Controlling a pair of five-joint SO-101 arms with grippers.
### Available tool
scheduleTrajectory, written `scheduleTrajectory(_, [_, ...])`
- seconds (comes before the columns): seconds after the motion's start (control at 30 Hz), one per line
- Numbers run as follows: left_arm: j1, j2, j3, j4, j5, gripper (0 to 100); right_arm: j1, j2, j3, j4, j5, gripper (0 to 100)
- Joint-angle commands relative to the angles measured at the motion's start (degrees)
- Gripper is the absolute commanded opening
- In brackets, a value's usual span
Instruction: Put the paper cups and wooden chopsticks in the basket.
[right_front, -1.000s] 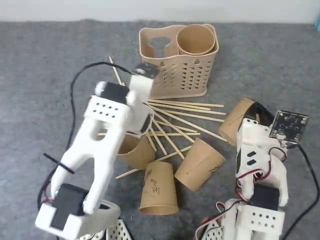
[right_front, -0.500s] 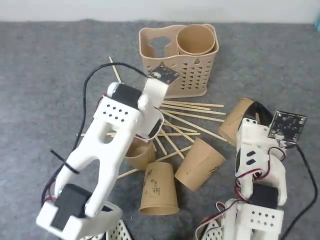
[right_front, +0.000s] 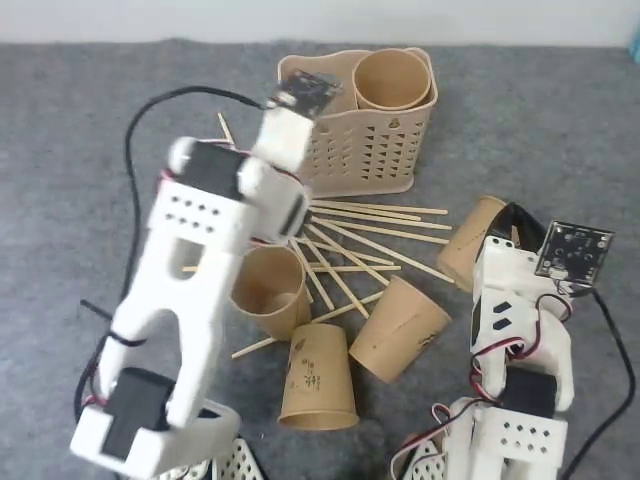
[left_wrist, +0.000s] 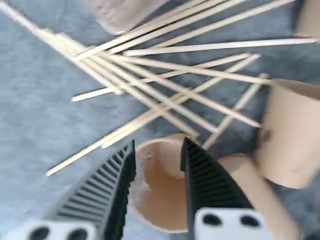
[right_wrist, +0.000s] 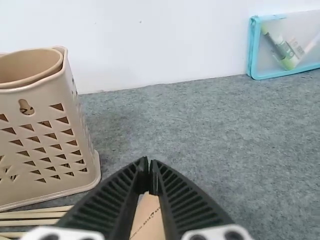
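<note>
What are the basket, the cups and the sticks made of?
The basket looks like smooth beige plastic: its walls are moulded with neat rows of little holes. The cups look like matte brown paper, with thin walls and a rolled rim. The chopsticks look like pale bare wood, slim and dull, though they could be bamboo.

Overhead, 2 wrist views, shared basket (right_front: 365, 150)

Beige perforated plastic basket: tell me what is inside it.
In the beige perforated plastic basket, one brown paper cup stands upright in one compartment. The left arm's wrist camera covers much of the other compartment, so its contents cannot be told.
</note>
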Motion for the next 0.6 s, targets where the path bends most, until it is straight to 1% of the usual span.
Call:
scheduleTrajectory(0.0, [-10.0,-2.7,-0.3,1.6,-5.5,15,-0.4,-1.0,-0.4,-1.1,0.6,0.8])
scheduleTrajectory(0.1, [-13.8,-2.7,4.3,0.9,-11.0,17,-0.4,-1.0,-0.4,-1.1,0.6,0.8])
scheduleTrajectory(0.17, [-14.9,-2.8,7.2,0.9,-12.8,19,-0.4,-1.0,-0.4,-1.1,0.6,0.8])
scheduleTrajectory(0.27, [-16.2,-3.3,10.9,0.3,-15.8,19,-0.4,-1.0,-0.4,-1.1,0.6,0.8])
scheduleTrajectory(0.4, [-16.2,-3.3,16.3,-1.1,-17.2,17,-0.4,-1.0,-0.4,-1.1,0.6,0.8])
scheduleTrajectory(0.57, [-15.6,-2.7,23.2,-9.0,-17.1,17,-0.3,-1.0,-0.4,-1.2,0.6,0.8])
